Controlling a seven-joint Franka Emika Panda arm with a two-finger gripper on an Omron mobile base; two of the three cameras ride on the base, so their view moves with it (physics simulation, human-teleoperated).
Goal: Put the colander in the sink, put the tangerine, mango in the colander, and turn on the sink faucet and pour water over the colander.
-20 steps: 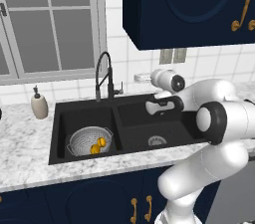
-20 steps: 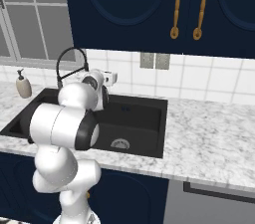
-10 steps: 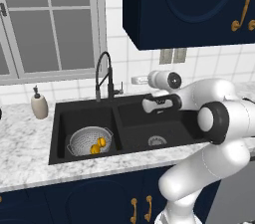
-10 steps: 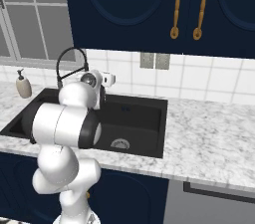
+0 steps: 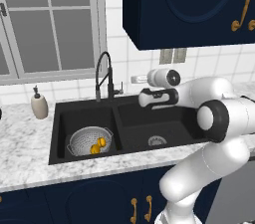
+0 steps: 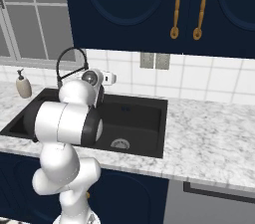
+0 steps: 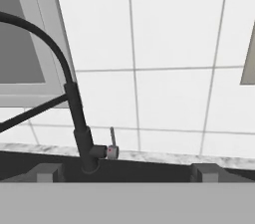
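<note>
The arm reaches level over the right basin of the sink (image 5: pixel 134 118), and the gripper (image 5: pixel 133 79) is near the sink faucet (image 5: pixel 103 76) at the back rim. Its fingers are wide open and hold nothing. The colander (image 5: pixel 89 141) sits in the left basin with the tangerine (image 5: pixel 94 149) and mango (image 5: pixel 101 142) inside.

Marble counter (image 5: pixel 30 141) with soap dispenser (image 5: pixel 39 104)
</note>
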